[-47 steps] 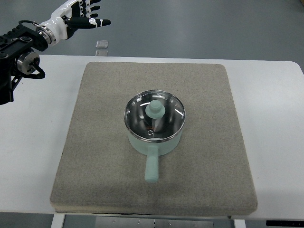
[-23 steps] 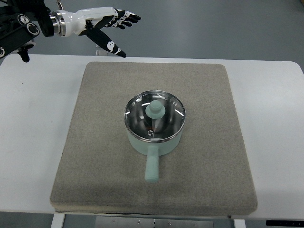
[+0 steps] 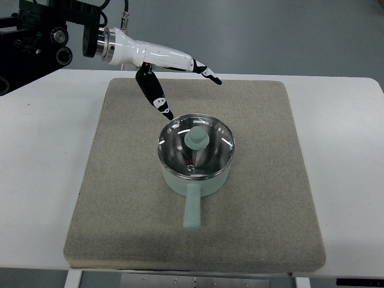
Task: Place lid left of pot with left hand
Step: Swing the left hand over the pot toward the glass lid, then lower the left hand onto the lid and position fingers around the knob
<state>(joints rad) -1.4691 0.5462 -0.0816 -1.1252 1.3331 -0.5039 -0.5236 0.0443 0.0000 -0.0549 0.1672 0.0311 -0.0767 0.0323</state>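
The white-and-black robot left hand (image 3: 171,75) reaches in from the far left, fingers spread and holding nothing, its thumb tip hanging just beside the far-left rim of the round glass lid with the mint-green knob (image 3: 195,138). The lid sits closed on the mint-green saucepan (image 3: 195,180), whose straight handle points toward the near edge. Pot and lid stand near the middle of the square grey felt mat (image 3: 120,204), which lies on the white table (image 3: 36,180).

The likeliest trouble, as I judge it, is the approach: the long fingers pass beyond the far side of the knob while the thumb is low near the rim, so a descent from here could strike the steel edge and push the pot rather than close around the knob. A shallow pinch on the small rounded knob might also let the lid tilt or slip while carried left.

Whether the thumb touches the rim cannot be told from this steep angle. The glass reflects light, so the pot's contents are unclear. The right arm is out of view, and the left arm's upper part is cut off at the far-left corner.
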